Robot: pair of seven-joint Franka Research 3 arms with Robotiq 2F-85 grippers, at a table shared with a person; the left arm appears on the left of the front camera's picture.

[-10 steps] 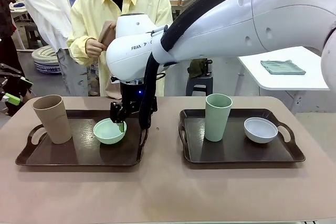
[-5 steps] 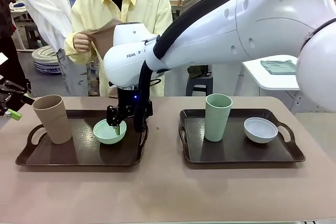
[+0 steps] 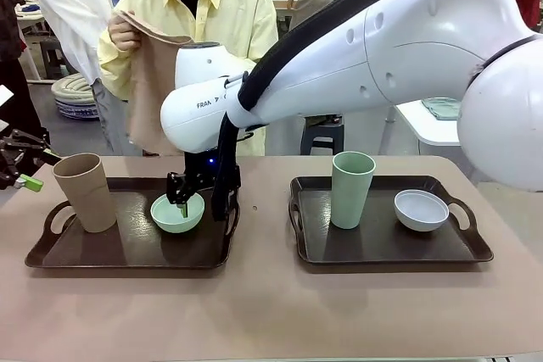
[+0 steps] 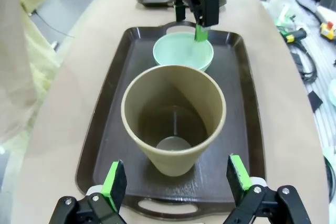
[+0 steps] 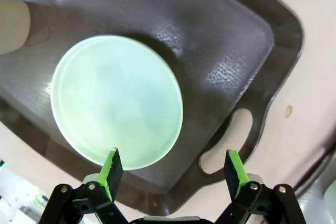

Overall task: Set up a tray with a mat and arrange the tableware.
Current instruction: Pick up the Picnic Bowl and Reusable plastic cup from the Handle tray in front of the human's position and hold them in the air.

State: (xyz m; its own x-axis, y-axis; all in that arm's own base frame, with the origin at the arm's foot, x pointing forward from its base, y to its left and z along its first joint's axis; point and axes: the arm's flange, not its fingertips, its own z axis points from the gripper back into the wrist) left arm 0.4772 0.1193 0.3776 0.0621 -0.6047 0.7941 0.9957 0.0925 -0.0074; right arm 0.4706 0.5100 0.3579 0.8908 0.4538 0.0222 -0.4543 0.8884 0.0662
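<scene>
Two dark brown trays lie on the table. The left tray carries a tan cup and a mint green bowl. A pale green cup and a greyish white bowl stand on the right tray. My right gripper reaches across and hangs open just over the mint bowl; in its wrist view the gripper straddles the bowl's near rim. My left gripper is open, low, with the tan cup just ahead between its fingers. A person holds up a tan mat.
The person stands at the far side behind the left tray. My big white right arm spans the table's middle. A side table with a folded cloth stands at back right. Bare tabletop runs along the front edge.
My right gripper has drifted slightly left over the mint bowl. The person has lifted the tan mat from chest height and let it hang unfolded.
</scene>
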